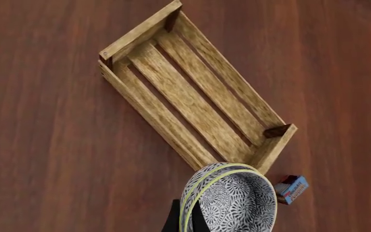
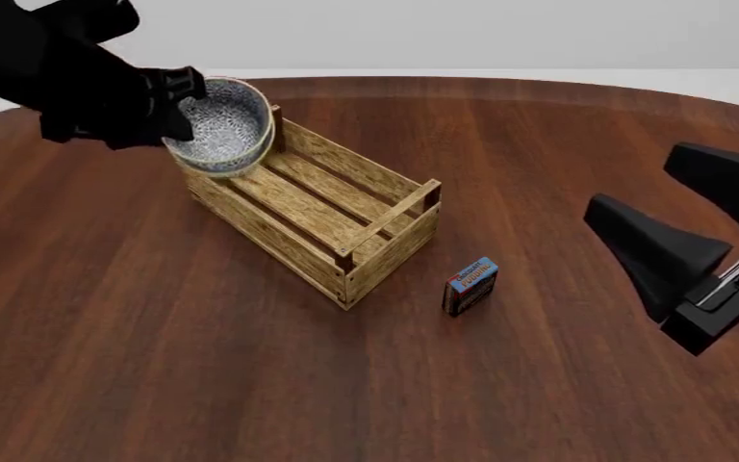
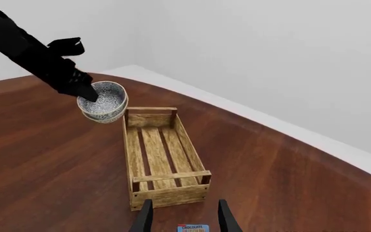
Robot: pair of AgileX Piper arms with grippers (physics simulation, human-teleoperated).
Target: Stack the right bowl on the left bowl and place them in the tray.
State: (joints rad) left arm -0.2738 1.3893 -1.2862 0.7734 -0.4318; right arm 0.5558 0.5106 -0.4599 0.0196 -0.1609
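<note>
Dark wood bench (image 2: 216,366), plain grey wall behind. We've got the left pincer (image 2: 177,101) clamped on the rim of the stacked bowls (image 2: 224,125), held up in front of the tray's left long side (tray's long axis runs diagonally toward the right arm). Right pincer (image 3: 182,217) sits apart, well off.

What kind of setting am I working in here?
Most likely a simulated tabletop test bench, not a lived-in room: a bare dark wood table, blank pale walls behind, and only task props, namely the slatted tray, the stacked bowls and a small chocolate box.
</note>
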